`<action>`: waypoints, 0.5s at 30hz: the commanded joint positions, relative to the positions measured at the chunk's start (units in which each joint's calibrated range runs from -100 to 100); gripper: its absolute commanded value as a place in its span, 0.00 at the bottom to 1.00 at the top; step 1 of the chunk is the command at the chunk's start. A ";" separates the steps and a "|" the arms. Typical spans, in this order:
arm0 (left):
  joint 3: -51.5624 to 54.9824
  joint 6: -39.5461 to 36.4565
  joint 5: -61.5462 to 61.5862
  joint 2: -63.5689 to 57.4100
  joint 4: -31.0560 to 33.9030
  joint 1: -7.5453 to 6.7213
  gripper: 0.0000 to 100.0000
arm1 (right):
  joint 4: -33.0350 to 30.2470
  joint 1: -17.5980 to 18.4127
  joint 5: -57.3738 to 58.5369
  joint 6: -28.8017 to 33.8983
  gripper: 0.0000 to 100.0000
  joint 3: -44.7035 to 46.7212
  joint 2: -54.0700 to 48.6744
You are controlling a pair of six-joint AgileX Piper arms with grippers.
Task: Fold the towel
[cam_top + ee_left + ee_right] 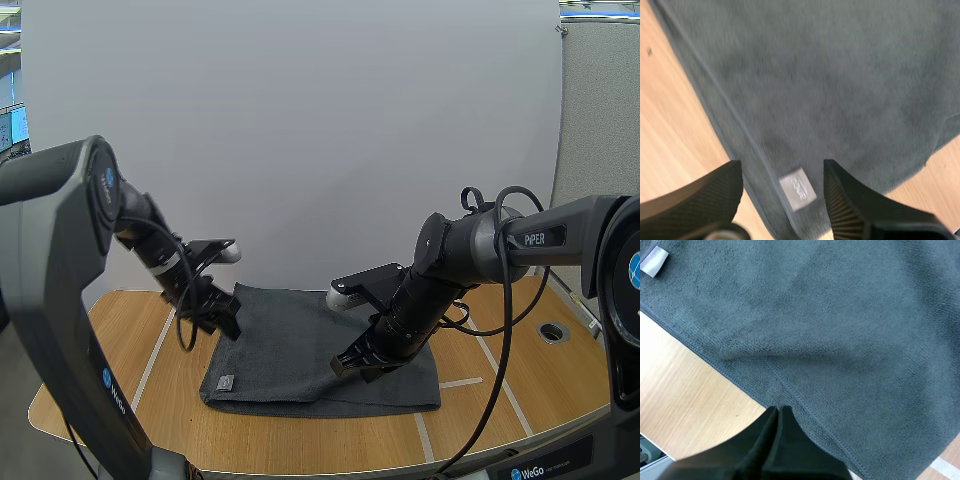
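High view: the dark grey towel [300, 345] lies flat on the wooden surface [130, 335], its long axis running left to right. Left wrist view: the left claw [782, 167] is spread above the towel's white label [797, 188]. Right wrist view: the right claw [778, 411] is pressed together over the towel's hem.

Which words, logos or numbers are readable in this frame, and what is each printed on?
"PiPER": on the right arm.
"WeGo": on the left arm's base.
"WeGo": on the right arm's base.
Pale sewn tag at the corner of the towel: it carries a marking, but it is too blurred to read.
No numbers are legible.
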 commanded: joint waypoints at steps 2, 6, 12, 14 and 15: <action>14.20 3.79 1.59 -6.77 -0.88 3.09 0.78 | 0.09 0.05 -0.90 -1.69 0.00 0.25 -0.30; 17.77 5.15 4.66 -7.69 -2.77 3.84 0.77 | 0.71 0.05 -0.93 -2.77 0.00 0.25 -0.30; 18.85 5.59 5.32 -9.64 -3.54 3.85 0.77 | 1.37 0.05 -1.11 -3.46 0.00 0.25 -0.30; 18.85 5.50 5.32 -9.64 -3.54 3.85 0.77 | 1.54 0.05 -1.11 -3.63 0.00 0.25 -0.30; 18.85 5.26 5.32 -9.64 -3.40 3.85 0.77 | 1.53 0.05 -1.11 -3.72 0.00 0.25 -0.30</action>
